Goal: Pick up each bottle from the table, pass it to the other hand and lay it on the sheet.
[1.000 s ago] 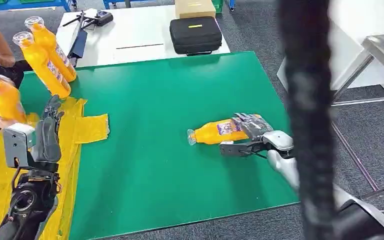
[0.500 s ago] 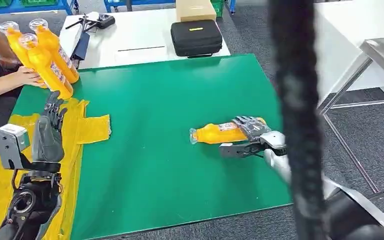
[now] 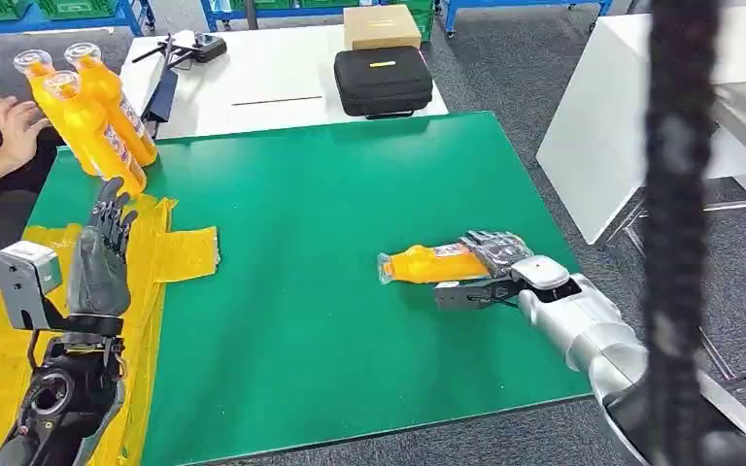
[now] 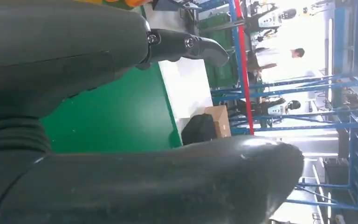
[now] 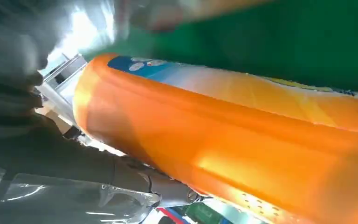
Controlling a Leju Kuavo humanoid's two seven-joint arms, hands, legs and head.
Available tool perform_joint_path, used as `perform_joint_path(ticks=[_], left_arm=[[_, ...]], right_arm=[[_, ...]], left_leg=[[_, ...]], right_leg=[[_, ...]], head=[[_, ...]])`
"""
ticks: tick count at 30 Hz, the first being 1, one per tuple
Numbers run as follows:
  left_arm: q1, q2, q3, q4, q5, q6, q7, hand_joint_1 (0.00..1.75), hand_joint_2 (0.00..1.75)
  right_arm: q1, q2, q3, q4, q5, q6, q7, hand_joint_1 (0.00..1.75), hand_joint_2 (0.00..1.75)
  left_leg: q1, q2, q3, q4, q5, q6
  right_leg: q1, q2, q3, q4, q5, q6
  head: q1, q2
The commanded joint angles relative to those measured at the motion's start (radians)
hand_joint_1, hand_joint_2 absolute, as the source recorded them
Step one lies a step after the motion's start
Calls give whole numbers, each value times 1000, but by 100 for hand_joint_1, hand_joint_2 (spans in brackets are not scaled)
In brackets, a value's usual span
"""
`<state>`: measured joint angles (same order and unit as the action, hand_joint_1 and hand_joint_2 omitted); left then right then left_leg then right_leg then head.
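Head view: nearest, the robot's left hand (image 3: pixel 100 257) stands upright over the crumpled yellow plastic sheet (image 3: pixel 177 249), fingers straight and slightly apart, holding nothing. The sheet spreads beneath and on both sides of that hand, over the near left corner of the green table top (image 3: pixel 301 291).

Well to the right of it, the right hand (image 3: pixel 491 267) grips a lying orange plastic bottle (image 3: pixel 434 263), fingers wrapped over its base end and thumb beneath. The bottle's clear cap end points away from this hand, toward the left hand. I cannot tell whether the bottle touches the table or is just off it. In the right wrist view the same bottle (image 5: pixel 242 135) lies close against the hand (image 5: pixel 23 93), its blue and white label showing along one side.

Beyond the left hand, at the far left edge of the green top, three upright orange bottles with clear caps (image 3: pixel 87 116) stand close together, with a person's hand (image 3: pixel 19 126) just beside them. Farther still, beyond the green top, a white table (image 3: pixel 262 78) carries a black zipped case (image 3: pixel 384 80), a brown cardboard box (image 3: pixel 381 26) behind it, and a small black controller (image 3: pixel 199 44).

A dark ribbed cable (image 3: pixel 675 223) hangs down close to the camera, to the right of the right hand.
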<state>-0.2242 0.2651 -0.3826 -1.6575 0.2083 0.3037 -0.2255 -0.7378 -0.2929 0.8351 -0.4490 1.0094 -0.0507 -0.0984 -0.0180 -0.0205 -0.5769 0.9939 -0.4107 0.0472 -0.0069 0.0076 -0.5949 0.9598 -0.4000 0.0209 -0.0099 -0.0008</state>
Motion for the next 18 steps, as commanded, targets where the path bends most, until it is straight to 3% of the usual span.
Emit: perform_joint_path(ticks=[1,3,18], left_arm=[[-54,-11,-34,42,13,-6,4,0,0],[-57,-10,-35,44,15,-6,4,0,0],[-79,-34,-62,50,19,-4,9,0,0]], right_arm=[[148,-26,62,72,11,53,7,175,175],[157,-25,64,70,13,53,7,175,175],[240,-30,61,59,10,65,27,175,175]], left_leg=[[4,-8,-2,-2,2,-4],[3,-4,4,-1,-1,-1],[6,-8,8,-2,-1,1]], right_leg=[[3,-10,3,-6,1,0],[3,-5,7,-5,-1,0],[6,-10,16,-15,-1,1]], head=[[0,0],[0,0],[0,0]])
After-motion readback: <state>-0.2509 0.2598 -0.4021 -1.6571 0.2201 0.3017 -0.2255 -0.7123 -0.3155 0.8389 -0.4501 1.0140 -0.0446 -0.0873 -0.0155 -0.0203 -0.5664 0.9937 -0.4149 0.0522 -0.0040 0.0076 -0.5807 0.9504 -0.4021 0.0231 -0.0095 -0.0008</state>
